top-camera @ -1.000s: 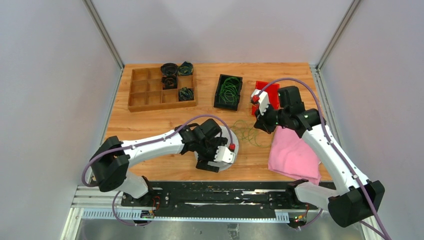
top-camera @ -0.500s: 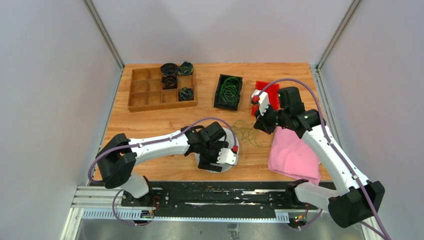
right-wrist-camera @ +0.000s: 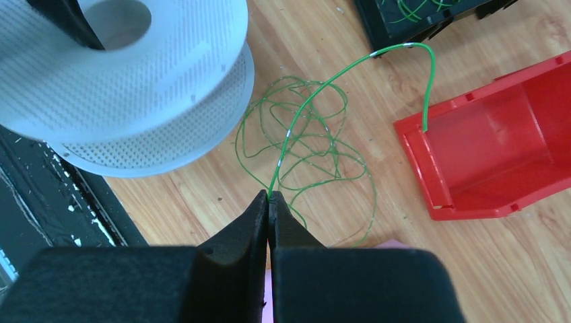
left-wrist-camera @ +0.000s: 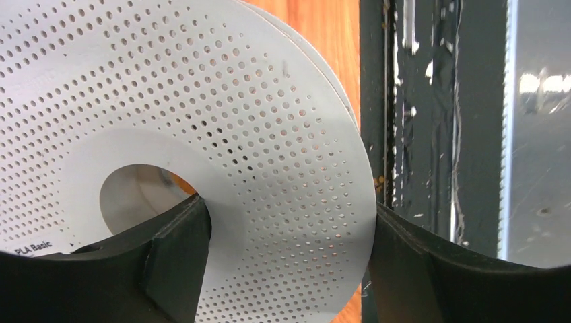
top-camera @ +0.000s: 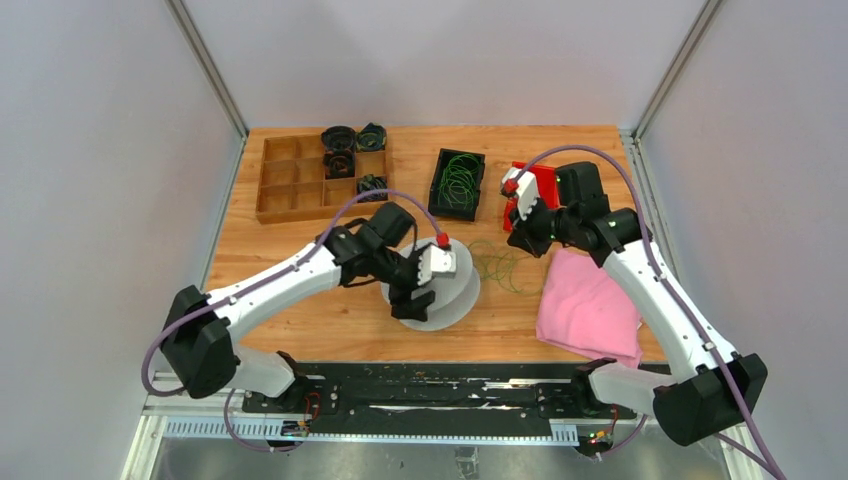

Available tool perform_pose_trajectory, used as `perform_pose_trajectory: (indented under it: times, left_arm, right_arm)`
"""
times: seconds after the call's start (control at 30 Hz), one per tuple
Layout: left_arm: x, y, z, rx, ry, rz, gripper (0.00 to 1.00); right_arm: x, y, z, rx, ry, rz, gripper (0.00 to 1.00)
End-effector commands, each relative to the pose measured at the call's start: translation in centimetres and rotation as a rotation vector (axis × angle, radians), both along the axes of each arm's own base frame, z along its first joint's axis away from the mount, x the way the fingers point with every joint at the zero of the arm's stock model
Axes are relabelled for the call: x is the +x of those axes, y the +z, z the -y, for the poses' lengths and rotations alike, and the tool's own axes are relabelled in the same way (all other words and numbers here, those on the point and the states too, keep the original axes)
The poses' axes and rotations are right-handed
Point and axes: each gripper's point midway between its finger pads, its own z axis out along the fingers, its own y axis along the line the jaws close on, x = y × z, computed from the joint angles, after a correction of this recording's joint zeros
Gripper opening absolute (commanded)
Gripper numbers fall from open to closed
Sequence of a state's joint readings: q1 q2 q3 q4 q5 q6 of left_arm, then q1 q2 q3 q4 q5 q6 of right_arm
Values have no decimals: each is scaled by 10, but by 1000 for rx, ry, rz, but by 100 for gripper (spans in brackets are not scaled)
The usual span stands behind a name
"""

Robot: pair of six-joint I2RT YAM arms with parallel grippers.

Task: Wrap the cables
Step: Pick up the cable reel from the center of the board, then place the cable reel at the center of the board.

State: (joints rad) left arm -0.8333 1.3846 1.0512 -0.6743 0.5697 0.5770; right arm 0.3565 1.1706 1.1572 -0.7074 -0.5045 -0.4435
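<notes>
My left gripper [top-camera: 413, 292] is shut on the grey spool [top-camera: 445, 292] and holds it tilted above the table near the front edge. In the left wrist view one finger [left-wrist-camera: 168, 256] sits in the hub hole and the other is outside the perforated flange [left-wrist-camera: 269, 134]. My right gripper [right-wrist-camera: 269, 196] is shut on one thin green cable [right-wrist-camera: 316, 94], which arcs up and ends over the red bin [right-wrist-camera: 498, 155]. More green and olive cables [right-wrist-camera: 306, 151] lie in loose loops on the wood between spool and bin; they also show in the top view [top-camera: 495, 265].
A black bin [top-camera: 458, 183] with more green loops stands at the back middle, the red bin [top-camera: 545, 182] beside it. A wooden divided tray [top-camera: 290, 185] with dark cord bundles is at the back left. A pink cloth [top-camera: 585, 310] lies under the right arm.
My left arm has lifted and tipped the spool and carried it a little away from the front edge. My right gripper has risen slightly with the green cable still pinched.
</notes>
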Motion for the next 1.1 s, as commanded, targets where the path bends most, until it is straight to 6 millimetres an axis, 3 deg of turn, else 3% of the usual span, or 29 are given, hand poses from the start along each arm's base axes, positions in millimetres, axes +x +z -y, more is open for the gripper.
perform_pose_trajectory:
  times: [0.0,0.27,0.4,0.63,0.93,1.07]
  left_arm:
    - [5,61,13,-278,61,-140,40]
    - [35,101,10,-526,267,-412,36]
    - [43,110,13,-653,339,-552,37]
    - [55,94,9,-713,467,-652,36]
    - [80,85,-7,-807,683,-756,30]
    - [90,85,-13,-851,744,-812,33]
  right_arm:
    - [13,15,9,-19,-34,55,1]
    - [20,27,12,-26,-69,81,1]
    - [20,28,13,-29,-73,73,1]
    - [15,30,11,-21,-64,55,1]
    - [13,27,8,-9,-47,34,1]
    - [14,27,6,-5,-36,33,1]
